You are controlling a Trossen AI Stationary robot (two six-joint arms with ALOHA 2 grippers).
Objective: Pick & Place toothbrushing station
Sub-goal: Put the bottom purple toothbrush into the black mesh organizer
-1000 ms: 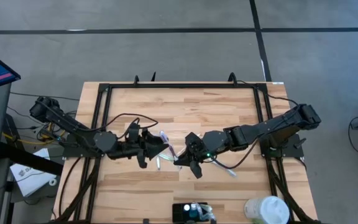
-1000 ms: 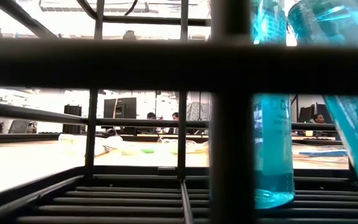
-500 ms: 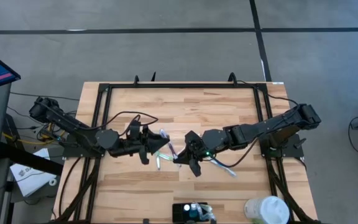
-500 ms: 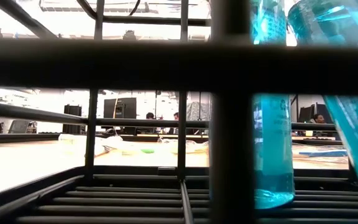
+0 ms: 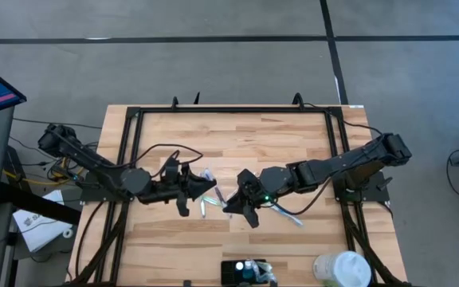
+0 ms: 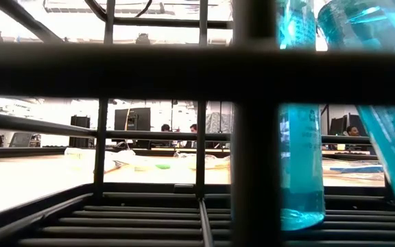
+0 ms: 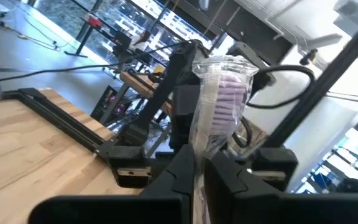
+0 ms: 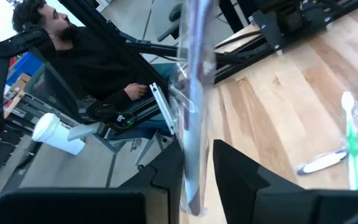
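We see a pale butcher-block table point(image 5: 237, 147) edged by a black metal frame, both dark arms stretched over its middle. The toothbrushing station point(image 5: 246, 272), a small black slatted box, sits at the near edge, well apart from the arms, with translucent blue items already standing in it; so we judge the task midway. The left gripper point(image 5: 200, 188) is clamped tight on a toothbrush point(image 7: 219, 102) with lilac bristles sealed in crinkly clear wrap. The right gripper point(image 5: 241, 206) holds nothing now, its fingers partly open. Two more thin brushes point(image 5: 208, 205) lie loose between the grippers, yet to go.
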